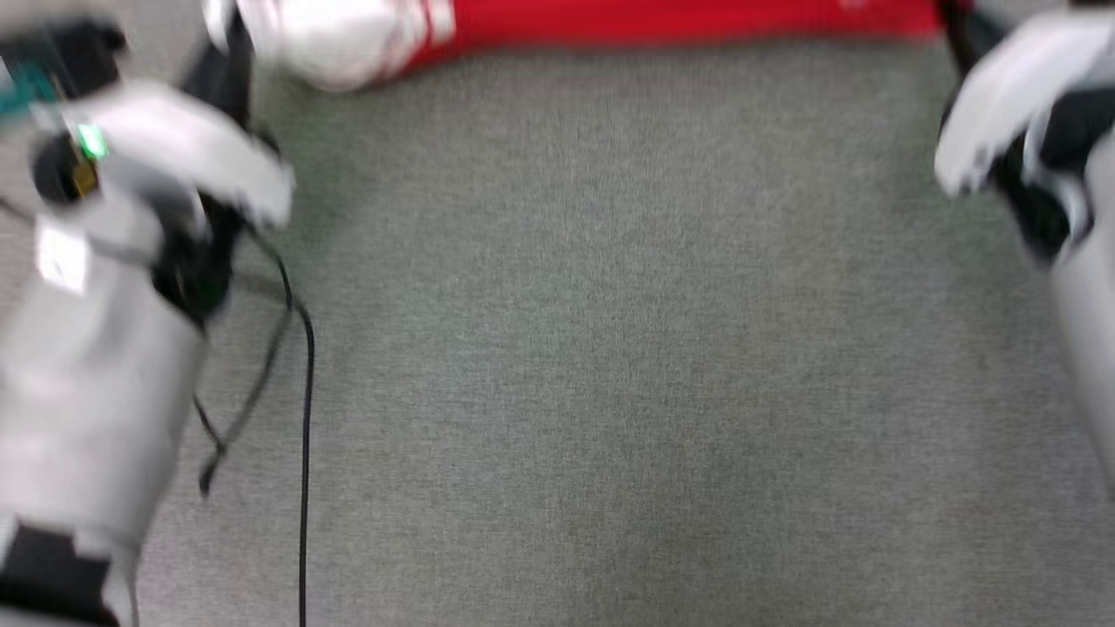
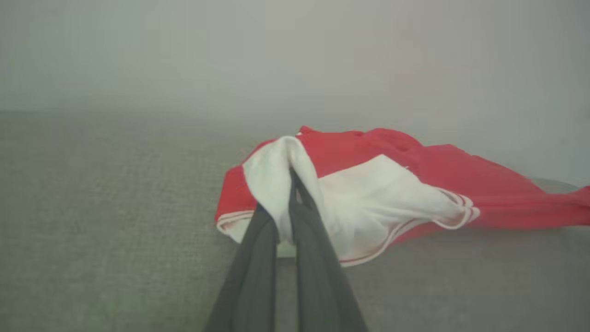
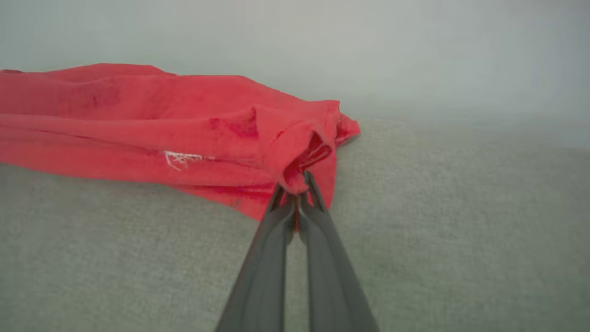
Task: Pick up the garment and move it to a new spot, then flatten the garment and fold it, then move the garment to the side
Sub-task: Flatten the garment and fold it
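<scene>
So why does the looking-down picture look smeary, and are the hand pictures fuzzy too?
Head view: smeared at the arms and the garment, probably by motion, so the garment is just a red and white streak. Left wrist view: hazy background, but the left gripper is fairly clear. Right wrist view: the cloth by the right gripper is sharpest and the far background is foggy.

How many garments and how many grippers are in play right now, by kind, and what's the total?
Garments: 1, the garment, red with a white sleeve.
Grippers: 2, left gripper and right gripper, each with its jaws shut on the garment.
Total: 3.
</scene>
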### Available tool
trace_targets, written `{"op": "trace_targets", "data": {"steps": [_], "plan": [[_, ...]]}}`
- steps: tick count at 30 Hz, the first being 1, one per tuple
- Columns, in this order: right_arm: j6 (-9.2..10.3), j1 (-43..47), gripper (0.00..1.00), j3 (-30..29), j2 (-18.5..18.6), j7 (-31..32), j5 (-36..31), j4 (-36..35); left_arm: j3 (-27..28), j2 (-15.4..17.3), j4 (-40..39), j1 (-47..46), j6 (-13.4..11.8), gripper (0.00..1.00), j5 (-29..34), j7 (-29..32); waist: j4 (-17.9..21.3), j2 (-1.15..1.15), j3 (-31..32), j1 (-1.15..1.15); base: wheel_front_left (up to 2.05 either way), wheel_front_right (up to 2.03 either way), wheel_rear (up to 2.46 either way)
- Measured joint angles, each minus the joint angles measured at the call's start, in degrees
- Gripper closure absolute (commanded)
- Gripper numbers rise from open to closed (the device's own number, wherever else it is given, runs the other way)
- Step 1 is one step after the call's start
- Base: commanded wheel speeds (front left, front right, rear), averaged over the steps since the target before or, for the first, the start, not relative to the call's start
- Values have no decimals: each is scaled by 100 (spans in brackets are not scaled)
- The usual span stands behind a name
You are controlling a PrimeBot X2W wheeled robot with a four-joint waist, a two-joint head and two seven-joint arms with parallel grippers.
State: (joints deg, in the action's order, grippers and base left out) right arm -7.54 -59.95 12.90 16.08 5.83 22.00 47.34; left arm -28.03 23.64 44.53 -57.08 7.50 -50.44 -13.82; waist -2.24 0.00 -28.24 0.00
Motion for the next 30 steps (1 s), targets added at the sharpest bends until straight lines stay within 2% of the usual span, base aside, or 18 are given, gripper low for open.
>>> {"op": "trace_targets", "data": {"steps": [7,10,16,25,30], "plan": [[0,1949,100,9,301,-18,405,-886,-97,97,-650,1695,0,100,-183,-99,-33,0,764,-1,0,0,0],[0,2787,100,-191,342,87,476,-1330,-37,91,-1007,2392,-131,100,-222,-101,-43,0,1116,-1,0,0,0],[-1,4326,100,-653,231,530,356,-2342,130,218,-1886,3764,-654,100,-348,-108,-22,0,1780,-2,0,0,0],[-2,6314,100,-1391,-278,1254,32,-3642,222,509,-3352,5640,-1679,100,-602,125,25,1,2638,-2,0,0,0],[-2,7135,100,-1699,-511,1572,-12,-4284,300,635,-4122,6465,-2190,100,-838,308,-27,1,2958,-2,0,0,0]]}}
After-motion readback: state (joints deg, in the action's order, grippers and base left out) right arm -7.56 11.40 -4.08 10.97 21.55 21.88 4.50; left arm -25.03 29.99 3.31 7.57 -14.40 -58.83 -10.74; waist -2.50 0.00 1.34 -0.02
